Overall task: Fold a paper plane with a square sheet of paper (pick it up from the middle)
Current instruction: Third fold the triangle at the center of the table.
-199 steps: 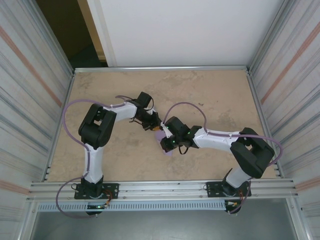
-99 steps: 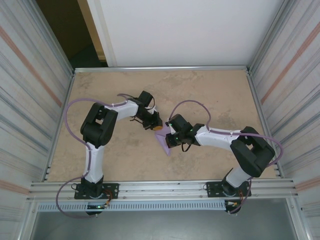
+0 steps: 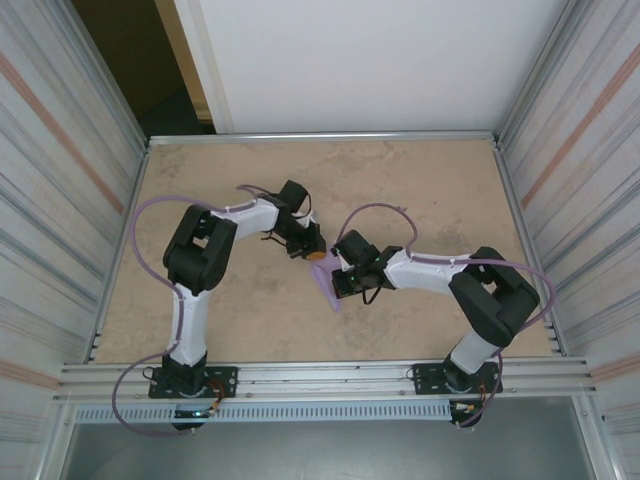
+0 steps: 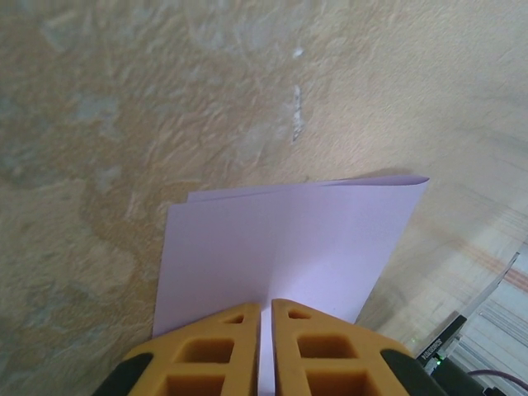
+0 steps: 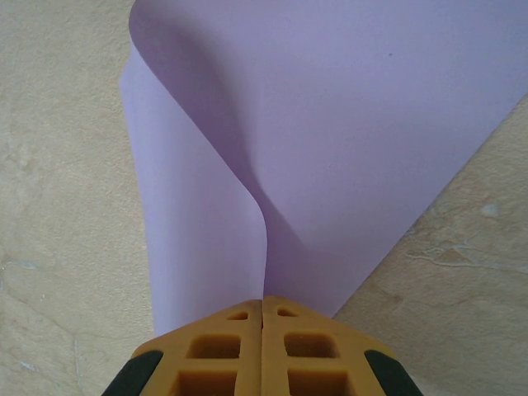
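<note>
The left gripper point(image 4: 265, 312) is slightly open over the folded purple paper point(image 4: 289, 243), which is spreading out just ahead of it. The right gripper point(image 5: 262, 304) is clamping the same sheet's curled part.

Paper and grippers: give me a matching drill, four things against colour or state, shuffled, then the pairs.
1 left gripper
2 right gripper
3 paper
4 table

a tan
b lavender
c shut where the paper curls
d slightly open where the paper is flat

Pairs: 1-d, 2-c, 3-b, 4-a
</note>
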Controlling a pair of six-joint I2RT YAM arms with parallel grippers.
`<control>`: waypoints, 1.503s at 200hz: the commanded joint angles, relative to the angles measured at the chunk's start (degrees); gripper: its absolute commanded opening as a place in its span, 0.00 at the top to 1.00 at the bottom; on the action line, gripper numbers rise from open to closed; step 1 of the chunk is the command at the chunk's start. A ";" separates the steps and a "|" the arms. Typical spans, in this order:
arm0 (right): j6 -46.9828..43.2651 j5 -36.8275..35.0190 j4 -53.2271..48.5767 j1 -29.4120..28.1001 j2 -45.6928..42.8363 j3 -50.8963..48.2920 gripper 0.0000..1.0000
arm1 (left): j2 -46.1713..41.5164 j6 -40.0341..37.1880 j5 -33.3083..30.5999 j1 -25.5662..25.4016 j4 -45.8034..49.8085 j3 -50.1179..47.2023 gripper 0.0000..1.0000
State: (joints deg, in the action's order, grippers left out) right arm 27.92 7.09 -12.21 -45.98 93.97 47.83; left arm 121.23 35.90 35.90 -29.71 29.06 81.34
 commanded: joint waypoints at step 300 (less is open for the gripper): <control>-1.86 -0.15 -2.45 0.83 2.67 4.02 1.00 | 2.50 -4.00 -2.61 0.35 5.68 2.89 0.90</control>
State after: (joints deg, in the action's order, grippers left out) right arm 27.42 7.33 -13.37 -45.60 95.64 50.15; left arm 122.21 32.95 33.80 -29.61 32.40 83.59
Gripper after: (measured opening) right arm 0.045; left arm 0.096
